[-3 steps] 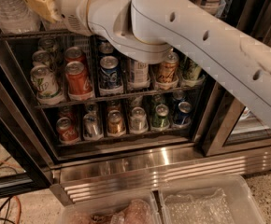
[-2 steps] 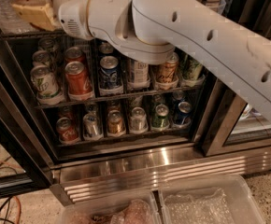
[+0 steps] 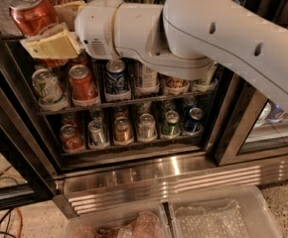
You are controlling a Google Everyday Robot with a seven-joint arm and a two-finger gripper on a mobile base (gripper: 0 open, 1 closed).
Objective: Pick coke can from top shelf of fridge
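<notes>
- Since a second earlier, the gripper point(image 3: 43, 28) had dropped lower at the fridge's point(image 3: 20, 133) upper left, and the coke can point(image 3: 32, 14) had come into sight with it.
- The gripper's cream fingers point(image 3: 52, 44) sat narrowly apart, closed against the coke can, one beneath it and one at its right side.
- The coke can sat tilted between those fingers, silver lid upward, at the gripper's far left end.
- The top shelf's point(image 3: 2, 35) front rail ran just left of the gripper's lower finger.
- Directly below the gripper stood a green can point(image 3: 47, 86) and a red can point(image 3: 83, 83).
</notes>
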